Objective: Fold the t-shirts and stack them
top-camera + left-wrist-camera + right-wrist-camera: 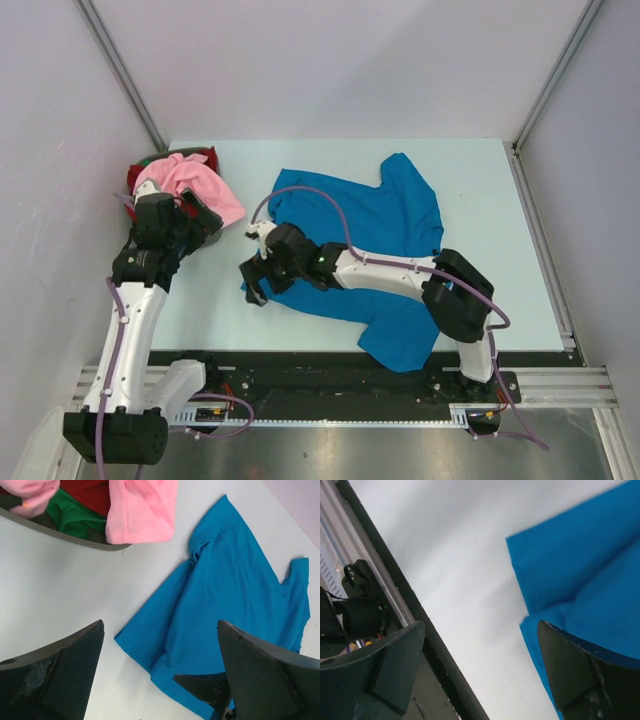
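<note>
A bright blue t-shirt (380,240) lies spread and partly folded on the table's middle; it also shows in the left wrist view (230,595) and the right wrist view (585,575). My right gripper (256,283) is open and empty, hovering by the shirt's left edge. A light pink t-shirt (195,185) hangs over the dark grey basket (60,532) at the far left, with red cloth (87,492) and green cloth (72,515) inside. My left gripper (195,222) is open and empty, at the near side of the basket.
The table's front rail (395,580) runs along the near edge. Bare table surface (480,180) lies right of the blue shirt and between the shirt and the basket.
</note>
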You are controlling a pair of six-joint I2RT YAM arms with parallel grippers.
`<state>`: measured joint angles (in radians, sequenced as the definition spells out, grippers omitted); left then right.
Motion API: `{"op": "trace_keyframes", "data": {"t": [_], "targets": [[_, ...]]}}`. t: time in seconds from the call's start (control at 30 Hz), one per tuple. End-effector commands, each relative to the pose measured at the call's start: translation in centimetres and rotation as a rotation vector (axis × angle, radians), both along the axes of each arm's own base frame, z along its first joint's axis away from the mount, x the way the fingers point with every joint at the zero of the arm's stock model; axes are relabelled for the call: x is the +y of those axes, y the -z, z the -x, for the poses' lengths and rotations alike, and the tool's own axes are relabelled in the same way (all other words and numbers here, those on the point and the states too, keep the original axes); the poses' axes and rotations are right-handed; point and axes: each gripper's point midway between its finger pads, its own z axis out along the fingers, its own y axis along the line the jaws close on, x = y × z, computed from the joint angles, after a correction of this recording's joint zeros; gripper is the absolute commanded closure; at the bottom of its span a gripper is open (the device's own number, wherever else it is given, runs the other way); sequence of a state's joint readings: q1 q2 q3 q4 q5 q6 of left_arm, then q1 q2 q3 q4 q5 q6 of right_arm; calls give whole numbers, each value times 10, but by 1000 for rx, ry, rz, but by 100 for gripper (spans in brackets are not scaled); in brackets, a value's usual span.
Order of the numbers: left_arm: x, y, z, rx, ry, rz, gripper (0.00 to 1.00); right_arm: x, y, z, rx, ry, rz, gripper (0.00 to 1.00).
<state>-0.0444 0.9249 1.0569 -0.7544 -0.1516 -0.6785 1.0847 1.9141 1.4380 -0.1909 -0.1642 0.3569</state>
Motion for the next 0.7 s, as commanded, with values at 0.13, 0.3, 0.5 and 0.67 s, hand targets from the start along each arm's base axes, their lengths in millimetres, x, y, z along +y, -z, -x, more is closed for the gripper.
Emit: {"op": "trace_keyframes", "data": {"t": [0.13, 0.3, 0.5, 0.67], "targets": [[9, 42, -5, 40, 51, 54, 0, 67, 4, 10, -71, -134, -30, 2], [20, 45, -1, 39, 36, 50, 0, 75, 28, -6, -104, -89, 7, 2], [25, 52, 2, 42, 45, 65, 0, 75, 41, -27, -180, -25, 55, 1], [28, 58, 3, 45, 44, 66, 0, 78, 56, -38, -221, -5, 87, 2]]}}
